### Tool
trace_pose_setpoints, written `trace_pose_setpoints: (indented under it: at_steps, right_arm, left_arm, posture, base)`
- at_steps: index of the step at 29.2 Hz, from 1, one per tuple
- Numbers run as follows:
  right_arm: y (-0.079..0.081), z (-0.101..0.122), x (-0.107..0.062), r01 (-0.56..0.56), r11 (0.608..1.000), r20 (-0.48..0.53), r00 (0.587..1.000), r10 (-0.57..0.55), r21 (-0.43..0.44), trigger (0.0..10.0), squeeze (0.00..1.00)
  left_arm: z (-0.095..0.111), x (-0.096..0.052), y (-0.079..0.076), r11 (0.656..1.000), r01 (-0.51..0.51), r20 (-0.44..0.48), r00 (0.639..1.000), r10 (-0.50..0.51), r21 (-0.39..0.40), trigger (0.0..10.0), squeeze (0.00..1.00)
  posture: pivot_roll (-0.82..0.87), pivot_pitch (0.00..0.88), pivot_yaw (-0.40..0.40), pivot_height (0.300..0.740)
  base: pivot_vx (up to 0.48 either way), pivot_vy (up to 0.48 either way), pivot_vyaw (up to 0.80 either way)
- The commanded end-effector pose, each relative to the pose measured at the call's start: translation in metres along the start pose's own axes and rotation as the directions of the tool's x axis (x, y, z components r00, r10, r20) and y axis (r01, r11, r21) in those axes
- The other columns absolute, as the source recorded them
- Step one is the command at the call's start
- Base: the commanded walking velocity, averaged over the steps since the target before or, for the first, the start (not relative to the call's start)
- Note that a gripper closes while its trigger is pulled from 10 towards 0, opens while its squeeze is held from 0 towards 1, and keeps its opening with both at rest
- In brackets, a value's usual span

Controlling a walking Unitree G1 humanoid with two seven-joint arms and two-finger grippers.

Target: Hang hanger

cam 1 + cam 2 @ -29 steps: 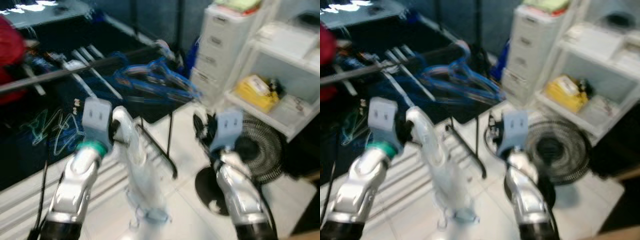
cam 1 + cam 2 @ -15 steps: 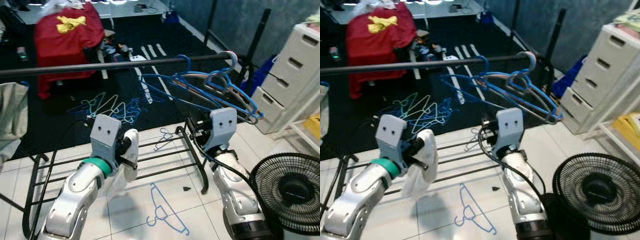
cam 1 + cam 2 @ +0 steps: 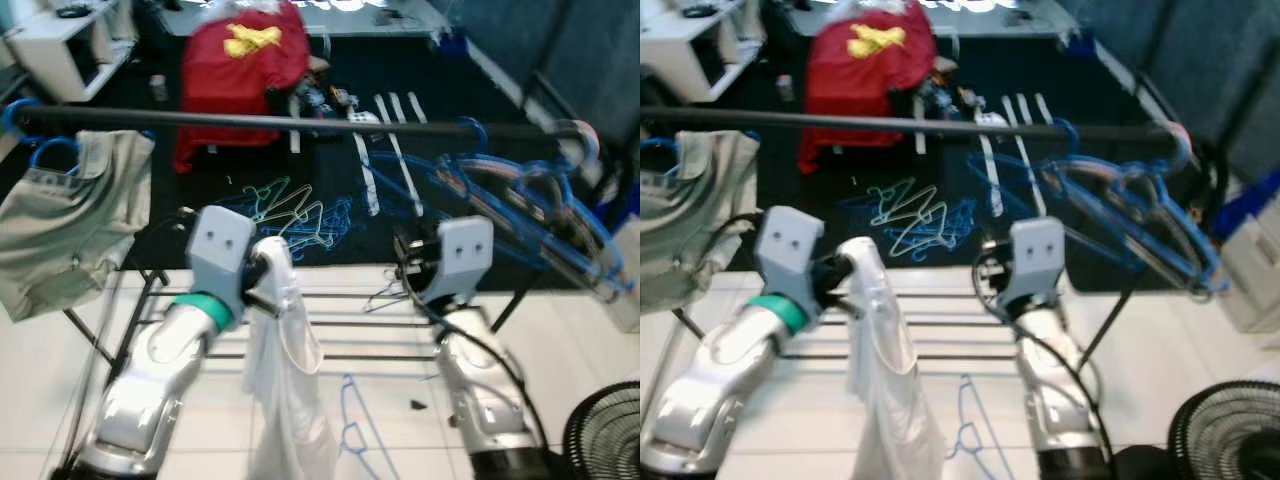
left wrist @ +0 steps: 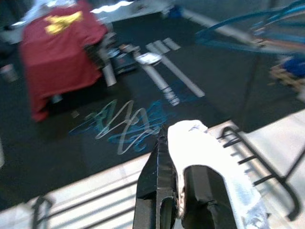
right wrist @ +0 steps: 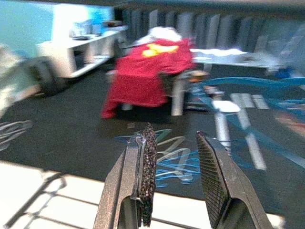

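Your left tool (image 4: 174,191) was clamped on a white garment (image 3: 285,390) draped below the rail (image 3: 300,122) — your right tool (image 5: 176,176) stood open and empty — while blue hangers (image 3: 520,195) hung at the rail's right end.

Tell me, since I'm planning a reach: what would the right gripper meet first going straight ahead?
The right gripper, open and empty, points at the hangers on the dark carpet; depth is unclear, but the way looks free.
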State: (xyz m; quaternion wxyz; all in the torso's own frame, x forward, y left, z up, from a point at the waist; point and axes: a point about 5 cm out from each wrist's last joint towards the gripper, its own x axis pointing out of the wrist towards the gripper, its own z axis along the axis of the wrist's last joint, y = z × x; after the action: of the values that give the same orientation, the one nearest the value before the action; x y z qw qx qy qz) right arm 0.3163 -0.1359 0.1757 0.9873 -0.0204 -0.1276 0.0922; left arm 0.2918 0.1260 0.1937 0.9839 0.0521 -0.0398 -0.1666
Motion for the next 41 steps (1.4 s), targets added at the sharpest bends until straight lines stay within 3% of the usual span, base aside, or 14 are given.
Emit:
trace_pose_setpoints:
  at_steps: [1, 6, 11, 13, 14, 15, 18, 24, 26, 31, 41]
  right_arm:
    - [0.000, -0.004, -0.003, 0.009, 1.000, -0.022, 1.000, -0.009, 0.004, 10.0, 0.00]
    - [-0.010, -0.004, -0.002, 0.085, 0.996, -0.027, 0.996, -0.086, -0.023, 10.0, 0.00]
    - [-0.032, -0.004, -0.002, 0.241, 0.967, -0.040, 0.969, -0.244, -0.082, 10.0, 0.00]
    - [-0.061, -0.005, -0.009, 0.450, 0.884, -0.052, 0.887, -0.459, -0.125, 10.0, 0.00]
    - [-0.061, -0.005, -0.009, 0.450, 0.884, -0.052, 0.887, -0.459, -0.125, 10.0, 0.00]
    - [-0.071, -0.006, -0.013, 0.512, 0.847, -0.052, 0.851, -0.523, -0.146, 10.0, 0.00]
    - [-0.080, -0.008, -0.018, 0.531, 0.834, -0.063, 0.837, -0.544, -0.147, 10.0, 0.00]
    - [-0.076, -0.008, -0.015, 0.481, 0.866, -0.069, 0.867, -0.493, -0.139, 10.0, 0.00]
    - [-0.062, -0.007, -0.010, 0.403, 0.906, -0.063, 0.908, -0.413, -0.132, 10.0, 0.00]
    - [-0.046, -0.005, -0.005, 0.318, 0.943, -0.050, 0.945, -0.324, -0.095, 10.0, 0.00]
    - [-0.046, 0.003, -0.005, 0.320, 0.936, -0.009, 0.946, -0.325, -0.147, 10.0, 0.00]
  left_arm:
    - [0.001, 0.002, -0.002, 1.000, 0.000, -0.005, 1.000, 0.000, 0.009, 10.0, 0.00]
    - [0.003, 0.009, -0.001, 1.000, -0.003, 0.007, 1.000, 0.003, 0.029, 10.0, 0.00]
    - [0.004, 0.013, -0.001, 0.999, -0.009, 0.011, 1.000, 0.009, 0.036, 10.0, 0.00]
    - [0.002, 0.018, -0.001, 0.999, -0.016, 0.013, 1.000, 0.016, 0.039, 10.0, 0.00]
    - [0.002, 0.018, -0.001, 0.999, -0.016, 0.013, 1.000, 0.016, 0.039, 10.0, 0.00]
    - [0.000, 0.020, -0.001, 0.999, -0.023, 0.008, 1.000, 0.022, 0.039, 10.0, 0.00]
    - [0.000, 0.024, 0.002, 0.999, -0.036, 0.006, 0.999, 0.035, 0.041, 10.0, 0.00]
    - [0.000, 0.026, 0.004, 0.998, -0.044, 0.007, 0.999, 0.044, 0.045, 10.0, 0.00]
    - [0.000, 0.028, 0.005, 0.997, -0.056, 0.011, 0.998, 0.056, 0.052, 10.0, 0.00]
    - [-0.001, 0.028, 0.005, 0.996, -0.064, 0.017, 0.998, 0.064, 0.060, 10.0, 0.00]
    - [-0.003, 0.029, 0.006, 0.995, -0.069, 0.020, 0.997, 0.068, 0.065, 10.0, 0.00]
  posture:
    - [0.02, 0.056, 0.071, 0.740]
    - [0.02, 0.056, 0.072, 0.740]
    - [0.01, 0.052, 0.074, 0.740]
    - [0.00, 0.050, 0.075, 0.740]
    - [0.00, 0.050, 0.075, 0.740]
    - [0.00, 0.049, 0.075, 0.740]
    - [-0.01, 0.047, 0.075, 0.740]
    - [-0.01, 0.043, 0.074, 0.740]
    - [-0.01, 0.039, 0.072, 0.740]
    - [-0.01, 0.039, 0.073, 0.740]
    - [-0.01, 0.050, 0.078, 0.740]
  base:
    - [0.000, 0.000, 0.80]
    - [0.000, 0.000, 0.80]
    - [0.000, 0.000, 0.78]
    - [0.000, 0.000, -0.32]
    - [0.000, 0.000, -0.65]
    - [0.000, 0.000, -0.66]
    - [0.000, 0.000, -0.75]
    - [0.000, 0.000, -0.43]
    - [0.000, 0.000, 0.00]
    - [0.000, 0.000, 0.00]
    - [0.000, 0.000, 0.00]
